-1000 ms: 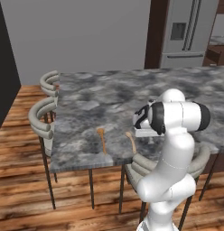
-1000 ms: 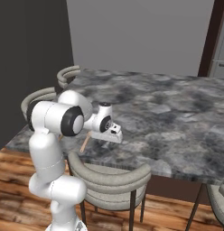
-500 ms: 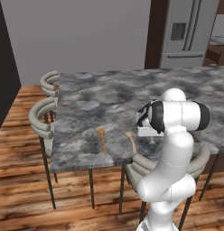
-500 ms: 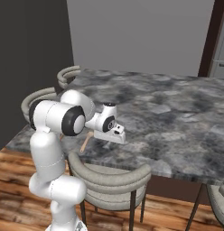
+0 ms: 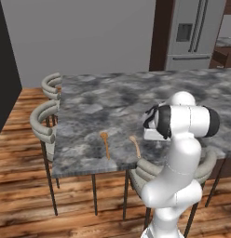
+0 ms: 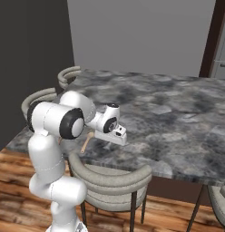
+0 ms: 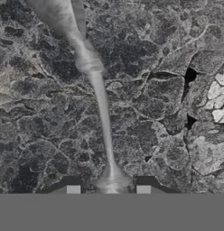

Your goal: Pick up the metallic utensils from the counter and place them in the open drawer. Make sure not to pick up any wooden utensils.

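In the hand view a slim silver-grey spoon-like utensil [image 7: 98, 90] runs from between my two dark fingertips [image 7: 73, 188] up across the marbled counter [image 7: 177, 67]. My gripper [image 7: 108, 189] is open around its near end. From the base cameras the gripper [image 5: 151, 134] [image 6: 116, 136] hangs just above the counter [image 5: 98, 107] [image 6: 178, 113] near its front edge, and my hand hides the utensil. The orange-brown wooden spoon [image 5: 106, 144] and the pale tan wooden spoon [image 5: 135, 145] [image 6: 85, 143] lie left of the hand. The drawer is out of view.
Curved grey chairs stand at the counter's front [image 6: 110, 179] and at its left end [image 5: 43, 125]. A steel fridge [image 5: 194, 35] rises behind the counter on the right. Wooden floor runs below the counter's front edge.
The jaws are open around the silver utensil. The hand has shifted slightly to the right; both wooden spoons lie where they were.
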